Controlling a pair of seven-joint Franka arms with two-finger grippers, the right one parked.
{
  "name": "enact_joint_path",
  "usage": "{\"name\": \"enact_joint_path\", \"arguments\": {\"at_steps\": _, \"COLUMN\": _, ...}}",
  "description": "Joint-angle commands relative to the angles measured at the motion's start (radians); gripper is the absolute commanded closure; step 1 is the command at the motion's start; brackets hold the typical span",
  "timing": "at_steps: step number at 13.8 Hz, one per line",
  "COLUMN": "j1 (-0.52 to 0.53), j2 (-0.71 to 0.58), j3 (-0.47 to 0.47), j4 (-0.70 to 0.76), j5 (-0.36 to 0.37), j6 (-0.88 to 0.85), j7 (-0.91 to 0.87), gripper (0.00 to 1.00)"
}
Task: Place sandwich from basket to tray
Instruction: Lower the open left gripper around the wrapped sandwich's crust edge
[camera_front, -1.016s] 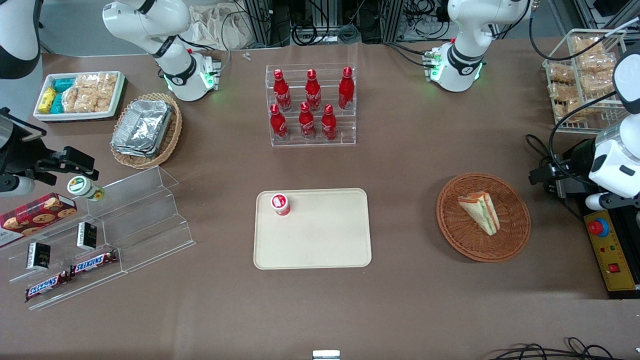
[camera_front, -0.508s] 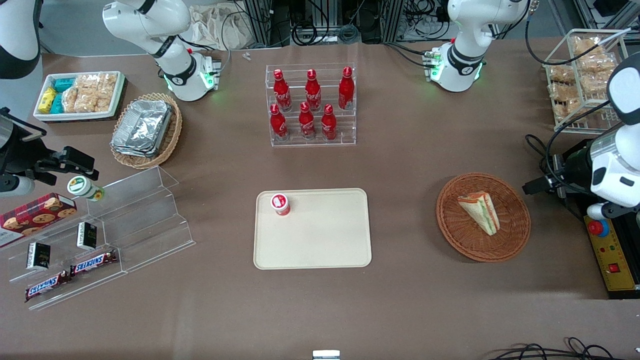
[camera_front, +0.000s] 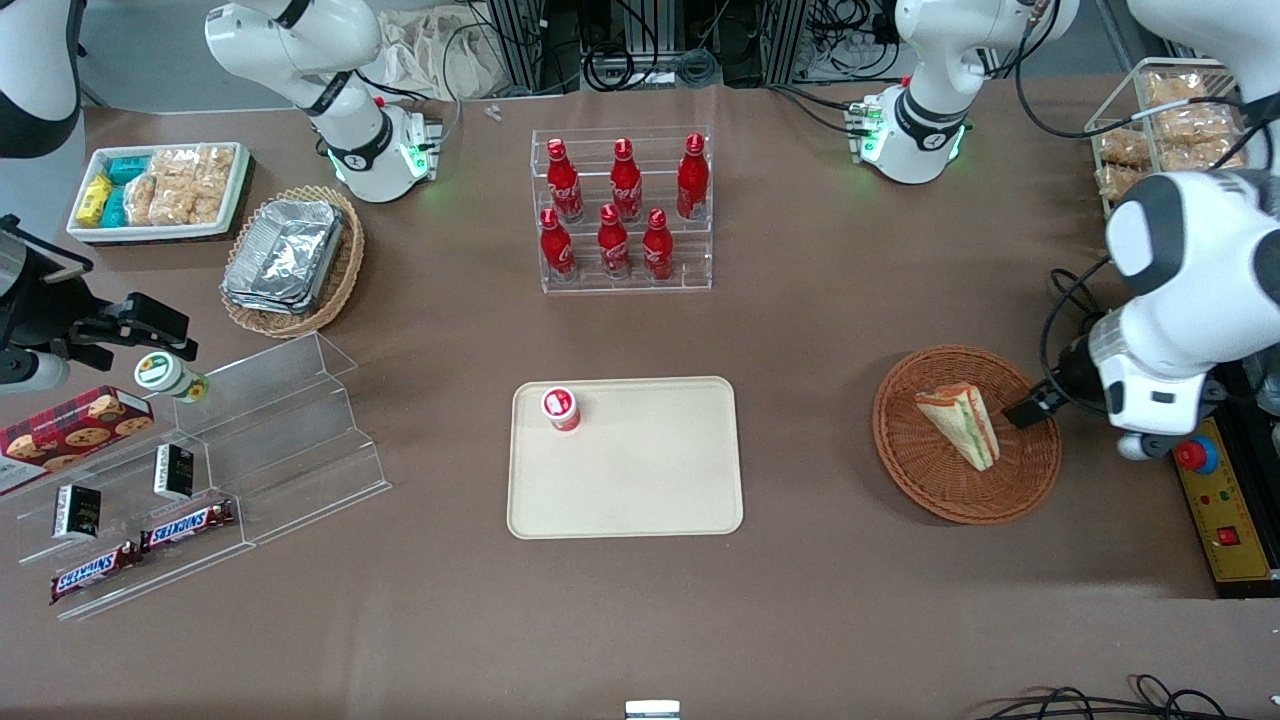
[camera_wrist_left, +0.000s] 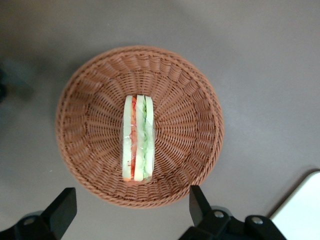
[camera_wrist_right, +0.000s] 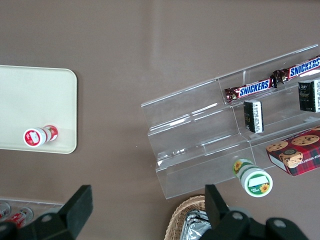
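Note:
The sandwich (camera_front: 960, 425), a pale wedge with orange and green filling, lies in the round reddish-brown basket (camera_front: 1030, 475) toward the working arm's end of the table. My gripper (camera_front: 1040, 405) hangs open above the basket's rim, beside the sandwich and clear of it, with nothing between its fingers. The left wrist view looks straight down on the sandwich (camera_wrist_left: 137, 139) in the basket (camera_wrist_left: 192, 125), with the gripper (camera_wrist_left: 130, 207) over the rim and one black finger (camera_wrist_left: 197, 205) showing on each side. The cream tray (camera_front: 640, 480) lies flat at the table's middle; its corner (camera_wrist_left: 302, 212) shows in that wrist view.
A small red-capped bottle (camera_front: 562, 408) stands on the tray's corner. A clear rack of red cola bottles (camera_front: 625, 210) stands farther from the camera than the tray. A yellow control box with a red button (camera_front: 1215, 500) sits beside the basket. A wire rack of snack packets (camera_front: 1160, 130) is nearby.
The left arm has come down toward the basket, bringing the gripper lower over the basket's rim. The sandwich and basket have not moved.

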Motion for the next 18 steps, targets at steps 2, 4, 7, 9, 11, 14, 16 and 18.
{"name": "enact_joint_path", "arguments": {"at_steps": 2, "j1": -0.011, "j2": 0.005, "j3": 0.005, "j4": -0.104, "j5": 0.036, "j6": 0.105, "j7": -0.031, "gripper": 0.00}}
{"name": "enact_joint_path", "arguments": {"at_steps": 4, "j1": -0.008, "j2": 0.022, "j3": 0.007, "j4": -0.127, "j5": 0.036, "j6": 0.133, "j7": -0.031, "gripper": 0.00}}
{"name": "enact_joint_path", "arguments": {"at_steps": 7, "j1": -0.005, "j2": 0.047, "j3": 0.007, "j4": -0.147, "j5": 0.031, "j6": 0.165, "j7": -0.039, "gripper": 0.00}}
{"name": "enact_joint_path", "arguments": {"at_steps": 9, "j1": -0.005, "j2": 0.050, "j3": 0.007, "j4": -0.179, "j5": 0.019, "j6": 0.213, "j7": -0.042, "gripper": 0.00}}
{"name": "enact_joint_path", "arguments": {"at_steps": 11, "j1": -0.005, "j2": 0.051, "j3": 0.008, "j4": -0.210, "j5": 0.016, "j6": 0.259, "j7": -0.060, "gripper": 0.00}}
{"name": "enact_joint_path", "arguments": {"at_steps": 14, "j1": -0.003, "j2": 0.061, "j3": 0.008, "j4": -0.255, "j5": 0.002, "j6": 0.325, "j7": -0.064, "gripper": 0.00}}
{"name": "enact_joint_path", "arguments": {"at_steps": 16, "j1": -0.003, "j2": 0.070, "j3": 0.008, "j4": -0.266, "j5": -0.021, "j6": 0.352, "j7": -0.064, "gripper": 0.00}}
{"name": "enact_joint_path", "arguments": {"at_steps": 18, "j1": -0.003, "j2": 0.079, "j3": 0.008, "j4": -0.266, "j5": -0.021, "j6": 0.359, "j7": -0.064, "gripper": 0.00}}
